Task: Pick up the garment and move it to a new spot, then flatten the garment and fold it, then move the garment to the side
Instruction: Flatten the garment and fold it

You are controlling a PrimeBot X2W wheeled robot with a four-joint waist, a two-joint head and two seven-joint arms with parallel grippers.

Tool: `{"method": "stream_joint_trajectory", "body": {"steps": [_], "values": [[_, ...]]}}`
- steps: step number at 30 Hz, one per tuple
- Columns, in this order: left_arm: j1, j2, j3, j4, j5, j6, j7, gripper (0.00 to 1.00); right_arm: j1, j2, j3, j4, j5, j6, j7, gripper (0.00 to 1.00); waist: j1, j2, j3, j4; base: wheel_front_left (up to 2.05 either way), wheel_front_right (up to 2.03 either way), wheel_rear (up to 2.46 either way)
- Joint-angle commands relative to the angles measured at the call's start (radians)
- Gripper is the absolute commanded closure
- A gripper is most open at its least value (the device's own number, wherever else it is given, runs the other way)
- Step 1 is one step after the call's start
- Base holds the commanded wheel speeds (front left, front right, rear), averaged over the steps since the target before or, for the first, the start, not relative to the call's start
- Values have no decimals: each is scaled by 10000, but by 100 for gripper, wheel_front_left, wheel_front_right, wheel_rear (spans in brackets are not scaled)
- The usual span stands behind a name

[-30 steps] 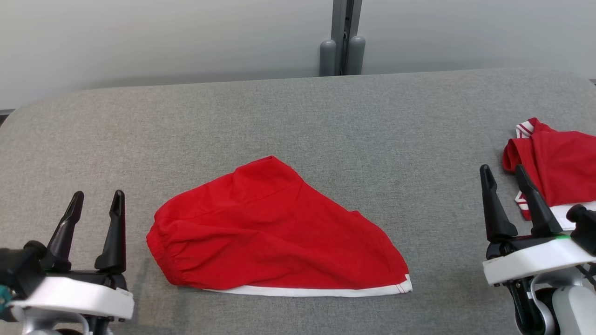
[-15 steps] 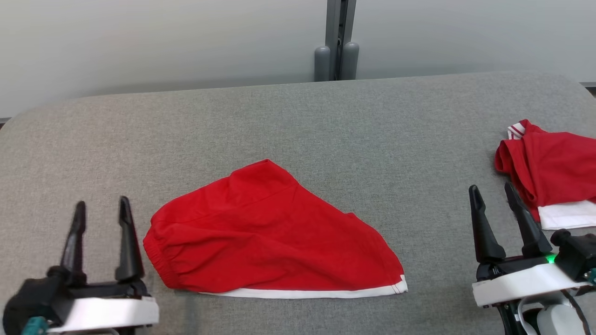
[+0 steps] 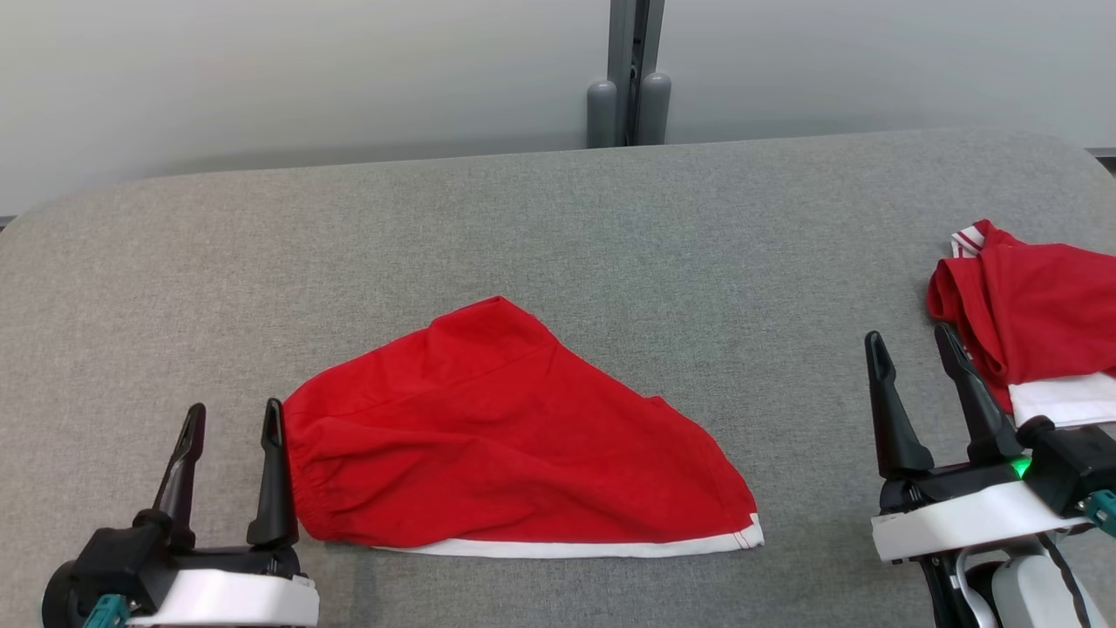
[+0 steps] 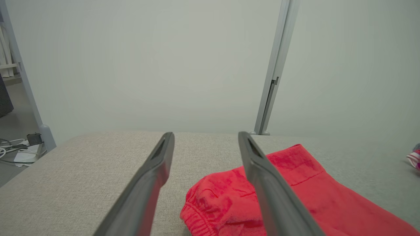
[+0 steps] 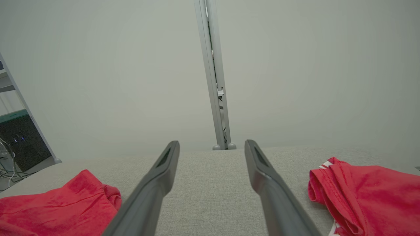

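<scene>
Red garment (image 3: 506,445): light, limp; judged best pinched at its gathered 9 o'clock edge. Left gripper (image 3: 234,406) and right gripper (image 3: 908,333) both agape, empty.

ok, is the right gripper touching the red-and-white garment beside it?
Apart. The right wrist view shows bare grey table between the right gripper and the red-and-white garment.

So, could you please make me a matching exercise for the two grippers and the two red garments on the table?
Things:
1 left gripper
2 right gripper
3 spread garment
4 bunched garment

Places and states:
a far right of the table
b open, beside the elastic waistband
c middle of the table
d open, just left of the bunched garment

Pairs: 1-b, 2-d, 3-c, 4-a
</scene>
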Motion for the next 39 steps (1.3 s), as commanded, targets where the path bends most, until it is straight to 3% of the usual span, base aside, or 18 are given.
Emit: {"method": "stream_joint_trajectory", "body": {"steps": [1,13,19,22,30,39], "values": [[-215,34,72,46,83,-88,-9,0,-85,-33,29,-46,-83,1,-63,0,0,0,18,8,0,0,0],[-399,-197,315,341,311,-522,-10,0,-196,-39,143,-27,-115,1,-64,0,0,0,74,32,0,0,0],[-357,-192,392,563,-264,-873,118,0,-220,-161,82,-454,43,1,-55,0,0,0,71,131,0,0,0],[-181,-75,299,604,-703,-1112,772,0,-4,-234,49,-789,342,1,-54,0,0,0,61,231,0,0,0],[520,454,458,430,-1226,-1191,2341,0,806,-1403,947,-441,1143,1,148,0,0,0,129,355,0,0,0],[684,975,-340,547,-1806,-1503,4055,0,847,-2175,2903,406,3020,1,1956,0,0,0,441,387,0,0,0]]}}
